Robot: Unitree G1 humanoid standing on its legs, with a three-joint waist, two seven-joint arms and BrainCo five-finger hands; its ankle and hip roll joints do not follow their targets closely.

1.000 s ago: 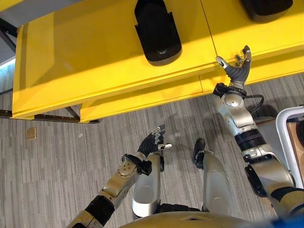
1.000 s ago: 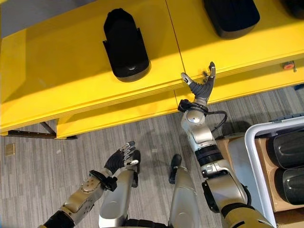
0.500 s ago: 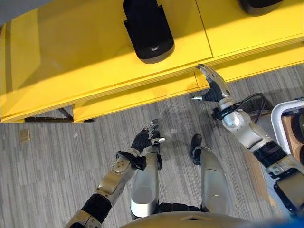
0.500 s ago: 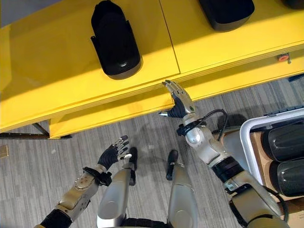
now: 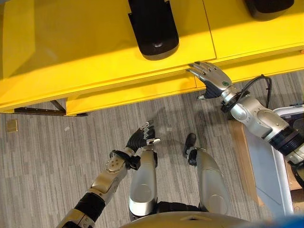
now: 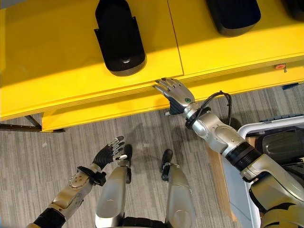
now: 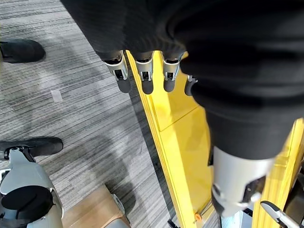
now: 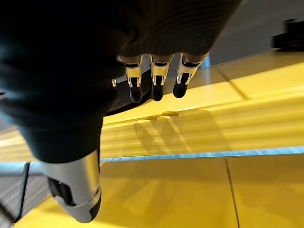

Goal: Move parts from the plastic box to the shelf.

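Right hand: the right hand [image 6: 176, 93] hangs palm down at the front lip of the yellow shelf [image 6: 57, 57], fingers straight and loosely spread, holding nothing.
Right arm pose: the forearm runs in from about four o'clock, stretched low and nearly level, wrist leading toward the shelf edge.
Left hand: the left hand [image 5: 139, 138] floats over the grey floor [image 5: 42, 156] at about seven o'clock from the right hand, well apart from it, fingers relaxed and empty.
Left arm pose: bent at the elbow, forearm rising from the lower left, idle.
Parts on the shelf: a black part [image 6: 118, 35] lies on the shelf top at about eleven o'clock from the right hand; a second black part [image 6: 233, 14] lies at about one o'clock. I judge they sit back from the lip so they cannot slip off.
Parts to fetch: a dark part [image 6: 280, 147] rests in the white plastic box [image 6: 247, 130] at about four o'clock, beside the right arm.
Judgement: with both hands empty, the next reach is probably to a black part on the shelf.
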